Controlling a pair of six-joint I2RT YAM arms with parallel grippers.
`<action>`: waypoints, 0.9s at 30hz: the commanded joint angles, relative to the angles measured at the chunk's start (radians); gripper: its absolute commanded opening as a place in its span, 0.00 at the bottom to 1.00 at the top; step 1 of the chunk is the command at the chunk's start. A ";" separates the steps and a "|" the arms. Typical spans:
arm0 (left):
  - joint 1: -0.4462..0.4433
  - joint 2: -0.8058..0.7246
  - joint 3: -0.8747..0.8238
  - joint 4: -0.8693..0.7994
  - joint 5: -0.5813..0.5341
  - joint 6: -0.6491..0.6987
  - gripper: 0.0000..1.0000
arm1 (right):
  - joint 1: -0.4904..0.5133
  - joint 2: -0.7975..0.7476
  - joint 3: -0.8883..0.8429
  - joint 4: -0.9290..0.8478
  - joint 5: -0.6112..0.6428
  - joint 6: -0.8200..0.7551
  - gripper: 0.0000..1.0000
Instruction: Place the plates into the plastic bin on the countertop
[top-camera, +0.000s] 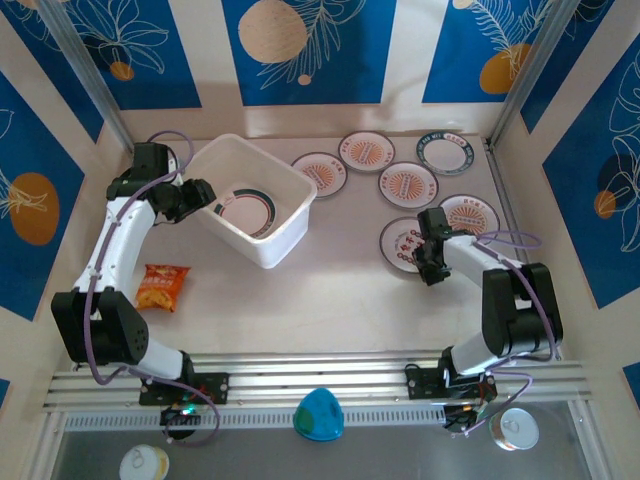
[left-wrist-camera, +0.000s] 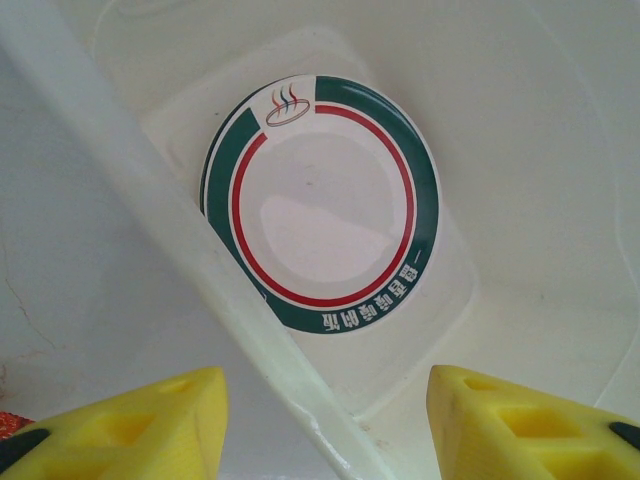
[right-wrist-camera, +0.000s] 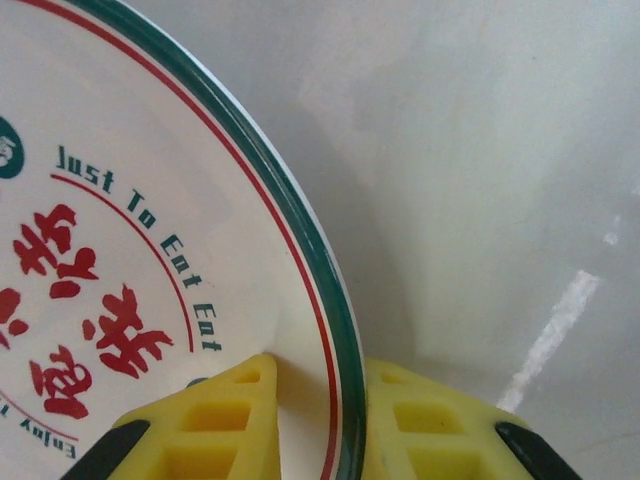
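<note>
Right wrist view: the right gripper (right-wrist-camera: 335, 400) is clamped on the gripped plate (right-wrist-camera: 120, 250). The green-and-red rim is pinched between the two yellow fingers (right-wrist-camera: 225, 420), one on the printed face and one outside the edge. Red characters and "Just To Eat" lettering are seen on the face. Whether the plate is lifted off the countertop (right-wrist-camera: 480, 150) cannot be told.

Top view: the gripped plate (top-camera: 398, 245) is placed right of centre, with the right gripper (top-camera: 430, 250) at its right edge. Five loose plates (top-camera: 408, 184) are spread above and to the right of it. The nearest two are just beside it and the rest are strung along the back of the countertop toward the bin.

The plastic bin (top-camera: 290, 232) is set upper left of centre, turned at an angle and well apart from the gripped plate. Its right wall stands between the two. One binned plate (top-camera: 245, 212), green-rimmed with a red ring, is laid flat on the bin floor.

The left gripper (top-camera: 197, 195) is held at the bin's left wall. In the left wrist view its fingers (left-wrist-camera: 130, 430) are spread wide with nothing between the pads. The bin rim (left-wrist-camera: 150, 190) runs diagonally across in front of them, and the binned plate (left-wrist-camera: 320, 205) lies beyond it.

An orange snack packet (top-camera: 162, 287) lies at lower left, below the bin and beside the left arm.
</note>
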 joint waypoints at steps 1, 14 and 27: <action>0.008 -0.024 0.003 0.002 0.010 -0.012 0.56 | 0.014 -0.036 -0.034 -0.144 0.051 0.021 0.04; 0.007 -0.065 -0.008 -0.001 0.008 -0.012 0.56 | 0.087 -0.325 0.002 -0.355 0.145 0.047 0.00; 0.008 -0.067 0.076 -0.104 -0.101 -0.055 0.61 | 0.189 -0.410 0.345 -0.434 0.174 -0.164 0.00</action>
